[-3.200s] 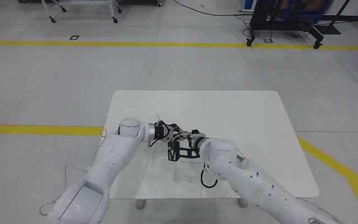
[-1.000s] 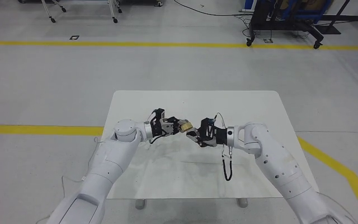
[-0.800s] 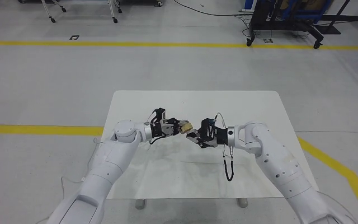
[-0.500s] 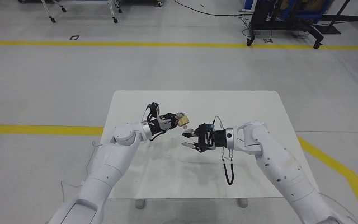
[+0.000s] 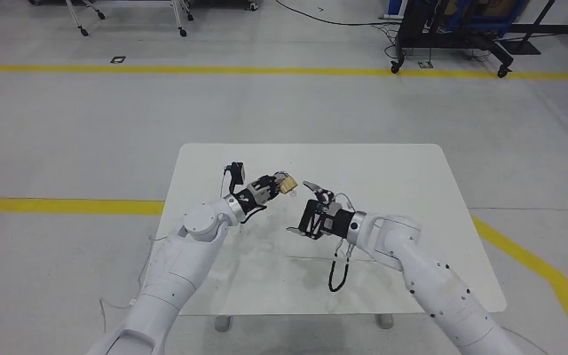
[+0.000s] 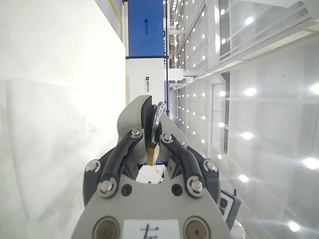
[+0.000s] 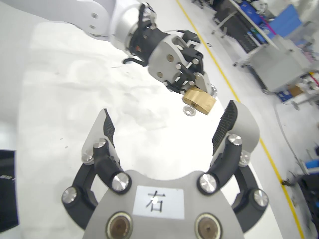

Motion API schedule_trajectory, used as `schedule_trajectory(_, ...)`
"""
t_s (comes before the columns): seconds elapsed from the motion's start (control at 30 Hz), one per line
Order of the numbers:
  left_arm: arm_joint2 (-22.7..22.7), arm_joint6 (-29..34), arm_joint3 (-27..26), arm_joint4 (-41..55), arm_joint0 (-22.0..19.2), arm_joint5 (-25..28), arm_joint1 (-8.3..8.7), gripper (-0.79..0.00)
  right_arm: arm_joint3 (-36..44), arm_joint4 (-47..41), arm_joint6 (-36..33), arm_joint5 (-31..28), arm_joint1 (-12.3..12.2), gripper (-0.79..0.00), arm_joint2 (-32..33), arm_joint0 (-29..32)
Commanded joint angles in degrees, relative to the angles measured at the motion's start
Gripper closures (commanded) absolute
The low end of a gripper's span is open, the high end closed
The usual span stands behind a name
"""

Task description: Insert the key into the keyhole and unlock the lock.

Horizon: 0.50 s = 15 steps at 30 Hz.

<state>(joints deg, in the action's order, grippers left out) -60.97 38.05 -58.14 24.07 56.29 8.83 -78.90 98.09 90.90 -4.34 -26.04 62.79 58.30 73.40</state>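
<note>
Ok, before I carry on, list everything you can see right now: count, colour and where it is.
lock: one, brass with a silver shackle, held above the table in the left claw
key: one, silver, head sticking out of the lock's body, apparently in the keyhole
table: one, white, under both arms
floor lines: two, yellow, one beyond the table, one running beside it
wheeled frame: one, black, on the floor far beyond the table
left claw: one, grey and black, shut on the lock's shackle
right claw: one, grey and black, open, facing the lock, apart from it
</note>
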Motion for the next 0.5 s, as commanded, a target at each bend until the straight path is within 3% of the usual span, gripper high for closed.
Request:
schedule_trajectory(0.0, 0.1, -0.4, -0.1, 0.2, 0.0, -0.5, -0.10, 0.000, -0.4, 4.0, 0.3, 7.6, 0.4, -0.271, -1.7, 0.8)
schedule_trajectory(0.13, 0.4, -0.4, 0.2, 0.1, -0.4, -1.4, -0.23, 0.000, -1.4, 7.1, -0.6, 12.2, 1.2, -0.277, -3.9, 0.4)
schedule_trajectory(0.47, 0.6, 0.3, 1.0, -0.9, -1.2, -2.5, -0.32, 0.000, -1.7, 11.4, -3.9, 13.3, 1.8, -0.219, -4.6, -0.8)
